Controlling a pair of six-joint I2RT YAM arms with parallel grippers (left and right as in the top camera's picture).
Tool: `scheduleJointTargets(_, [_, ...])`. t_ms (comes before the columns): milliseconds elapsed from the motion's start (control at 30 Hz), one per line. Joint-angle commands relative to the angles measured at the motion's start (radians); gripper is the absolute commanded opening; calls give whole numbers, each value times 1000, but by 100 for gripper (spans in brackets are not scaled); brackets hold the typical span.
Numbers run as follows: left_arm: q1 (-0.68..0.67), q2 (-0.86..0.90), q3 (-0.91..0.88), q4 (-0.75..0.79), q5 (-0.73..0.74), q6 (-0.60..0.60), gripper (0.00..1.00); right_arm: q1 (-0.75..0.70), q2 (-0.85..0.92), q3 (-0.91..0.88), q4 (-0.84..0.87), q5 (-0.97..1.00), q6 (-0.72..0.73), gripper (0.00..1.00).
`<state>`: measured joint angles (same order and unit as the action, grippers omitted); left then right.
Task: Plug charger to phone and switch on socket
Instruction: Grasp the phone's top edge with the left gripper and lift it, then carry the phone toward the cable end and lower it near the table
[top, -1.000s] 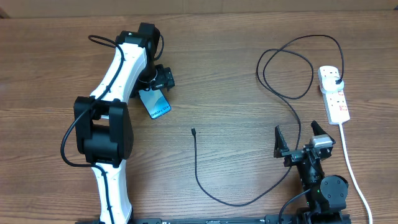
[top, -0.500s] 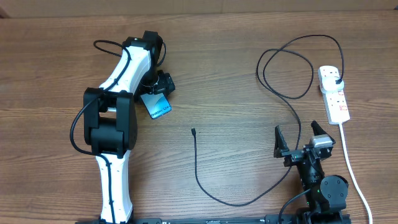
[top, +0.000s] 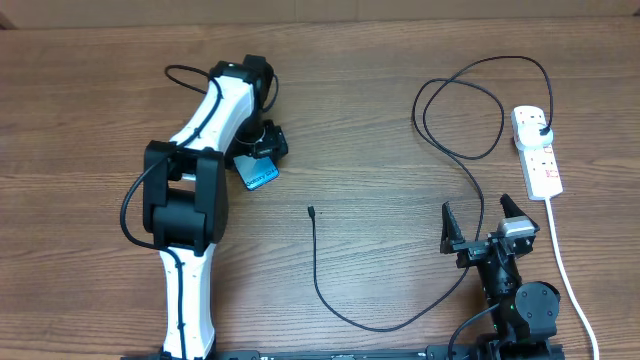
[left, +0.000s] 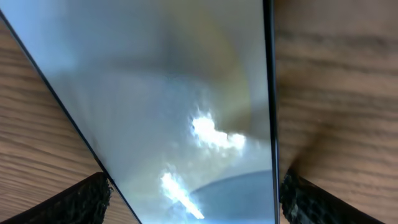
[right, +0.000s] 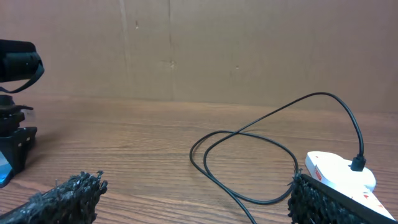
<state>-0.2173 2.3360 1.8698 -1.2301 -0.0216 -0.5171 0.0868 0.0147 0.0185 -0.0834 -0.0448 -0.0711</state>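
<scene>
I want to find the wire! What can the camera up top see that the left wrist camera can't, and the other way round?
Only overhead: the charger, the socket and the right claw, standing open. Only left wrist: a close-up of the left claw, its fingertips on either side of the phone, with bright glare on the screen. Both: the phone and the wooden table.

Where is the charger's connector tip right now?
Overhead view: the connector tip lies free on the table near the centre, to the right of the phone and apart from it, its cable looping down and right toward the right gripper.
</scene>
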Motion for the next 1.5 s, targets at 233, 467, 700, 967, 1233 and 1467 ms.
scheduleJointTargets(233, [-68, 31, -112, 4, 74, 72, 90, 6, -12, -10, 3, -2, -5, 100])
scheduleJointTargets(467, [-86, 31, -185, 4, 97, 72, 90, 6, -12, -10, 3, -2, -5, 100])
scheduleJointTargets(700, [-77, 31, -202, 10, 90, 59, 96, 6, -12, -10, 3, -2, -5, 100])
scheduleJointTargets(967, [-23, 31, -187, 168, -5, -75, 100, 6, -12, -10, 3, -2, -5, 100])
scheduleJointTargets(1233, [6, 31, -187, 292, 2, -82, 94, 6, -12, -10, 3, -2, -5, 100])
scheduleJointTargets(1467, [-13, 31, -188, 232, 27, -61, 79, 6, -12, -10, 3, -2, -5, 100])
